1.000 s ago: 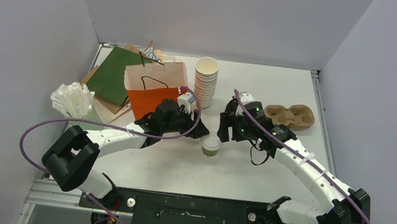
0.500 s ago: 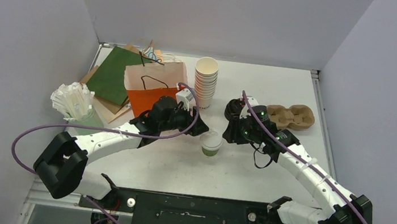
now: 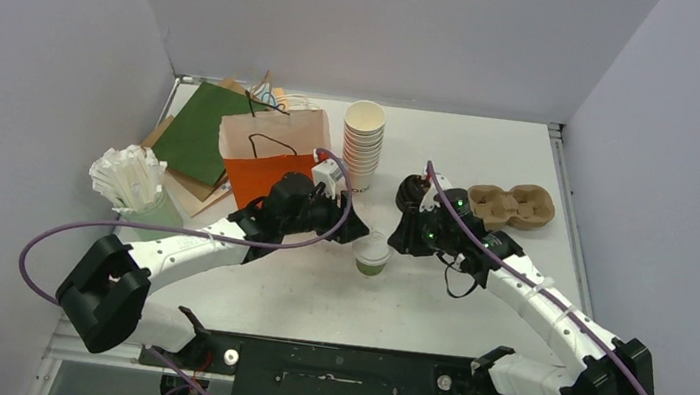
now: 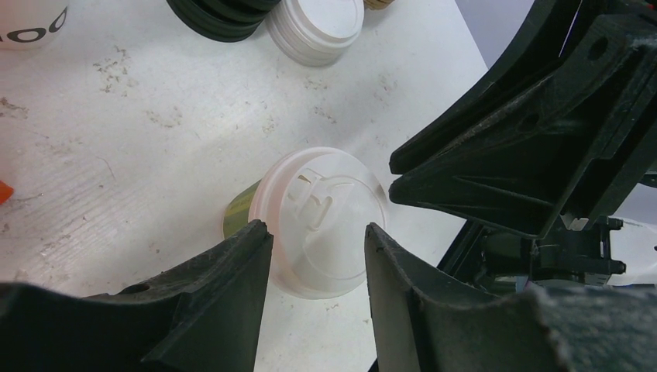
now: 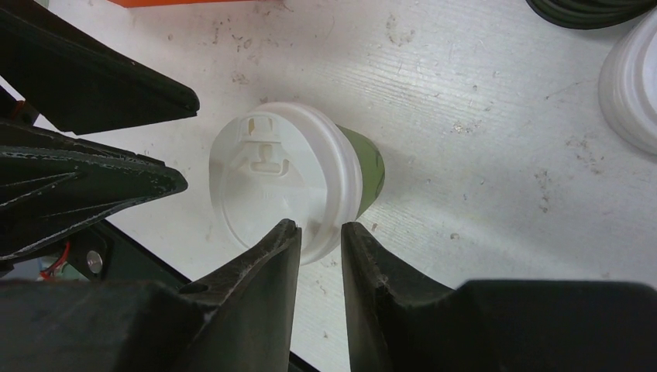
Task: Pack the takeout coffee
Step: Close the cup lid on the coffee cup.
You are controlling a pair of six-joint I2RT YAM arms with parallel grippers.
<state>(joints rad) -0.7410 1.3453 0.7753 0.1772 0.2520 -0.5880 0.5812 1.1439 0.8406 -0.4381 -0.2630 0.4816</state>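
White worktop (image 3: 491,165) between grey walls. Takeout coffee (image 3: 372,254) stands upright at centre, capped in white, reachable from both sides. Left pincer (image 4: 318,229) half parted above the cap, gripping nothing; right pincer (image 5: 319,226) nearly closed, empty, over its rim, likely for pressing.

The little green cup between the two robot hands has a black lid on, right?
Not quite. The lid on the green cup is white, not black, as the left wrist view shows clearly. The rest is right.
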